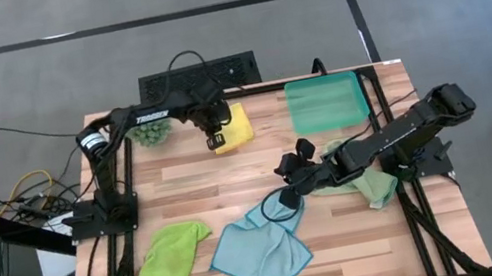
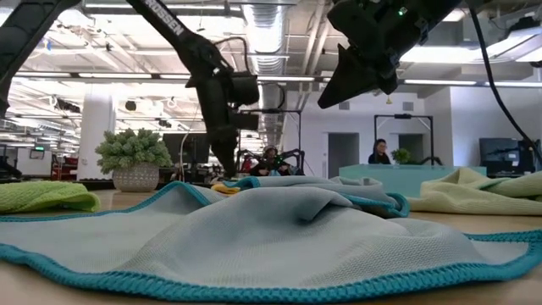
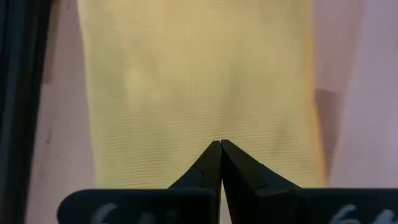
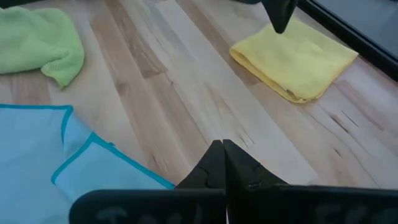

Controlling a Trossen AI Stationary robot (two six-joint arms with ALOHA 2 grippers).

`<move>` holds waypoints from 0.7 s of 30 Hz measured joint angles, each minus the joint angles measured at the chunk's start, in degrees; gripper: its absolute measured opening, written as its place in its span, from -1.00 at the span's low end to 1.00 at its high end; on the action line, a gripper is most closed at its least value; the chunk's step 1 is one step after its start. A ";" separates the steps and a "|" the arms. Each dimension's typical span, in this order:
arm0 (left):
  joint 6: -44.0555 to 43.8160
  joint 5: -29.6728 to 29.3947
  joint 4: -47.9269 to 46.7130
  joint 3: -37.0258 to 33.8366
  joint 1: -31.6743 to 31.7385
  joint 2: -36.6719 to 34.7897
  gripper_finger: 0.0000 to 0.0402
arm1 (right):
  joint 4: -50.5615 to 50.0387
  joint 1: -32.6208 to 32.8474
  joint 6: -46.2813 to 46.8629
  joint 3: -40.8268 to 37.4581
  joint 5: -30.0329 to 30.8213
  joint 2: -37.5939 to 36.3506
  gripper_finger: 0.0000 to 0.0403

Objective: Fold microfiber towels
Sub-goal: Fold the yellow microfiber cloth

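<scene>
Yellow towel (image 4: 295,59) folded flat, ribbed | blue towel (image 1: 260,247) rumpled, corded hem | both jaws clenched empty

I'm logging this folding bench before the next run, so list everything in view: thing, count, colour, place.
yellow towel: one, yellow, folded, far side beside the plant
light blue towel: one, light blue with teal edging, rumpled, near middle
lime green towel: one, lime, bunched, near left
pale sage towel: one, pale green, crumpled under the right arm
tray: one, teal, far right
plant: one, green, far left
table: one, light wood
left gripper: shut, over the yellow towel
right gripper: shut, over the light blue towel's far edge
</scene>
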 joint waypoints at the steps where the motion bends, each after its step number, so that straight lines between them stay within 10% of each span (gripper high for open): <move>1: 0.00 1.25 -0.05 0.00 -0.05 -0.12 -1.00 | -0.23 0.00 0.00 0.00 0.00 0.00 -0.97; 6: -0.31 10.00 -0.11 -2.24 -1.04 -0.14 -1.00 | -1.44 0.15 0.66 0.00 -0.17 0.02 -0.97; 21: 0.99 -6.58 3.42 -9.88 -2.26 -2.77 -1.00 | -3.04 0.85 3.04 0.00 -0.20 0.02 -0.97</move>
